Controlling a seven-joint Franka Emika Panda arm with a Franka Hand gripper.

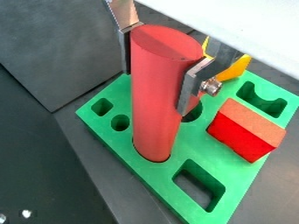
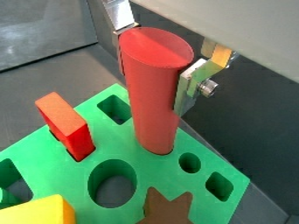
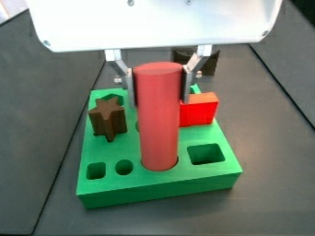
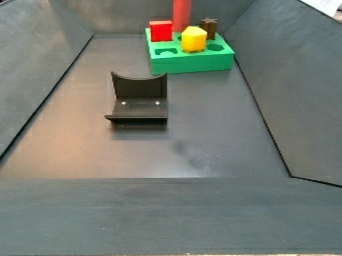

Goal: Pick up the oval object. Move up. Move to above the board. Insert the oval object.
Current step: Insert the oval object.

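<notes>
The oval object point(image 1: 158, 96), a tall salmon-red rod, stands upright with its lower end in a hole of the green board point(image 1: 152, 179). It shows in both wrist views point(image 2: 155, 87) and both side views point(image 3: 157, 115) point(image 4: 178, 18). My gripper point(image 1: 160, 66) is over the board, with one finger on each side of the rod's upper part and the pads against it. It also shows in a wrist view point(image 2: 153, 66) and a side view point(image 3: 155, 78). It is out of frame in the side view that shows the fixture.
A red oblong block, a yellow block point(image 1: 233, 66) and a brown star point(image 3: 109, 118) sit in the board point(image 3: 160, 184). The fixture point(image 4: 136, 98) stands on the dark floor nearer the camera than the board point(image 4: 201, 62). Sloping dark walls enclose the floor.
</notes>
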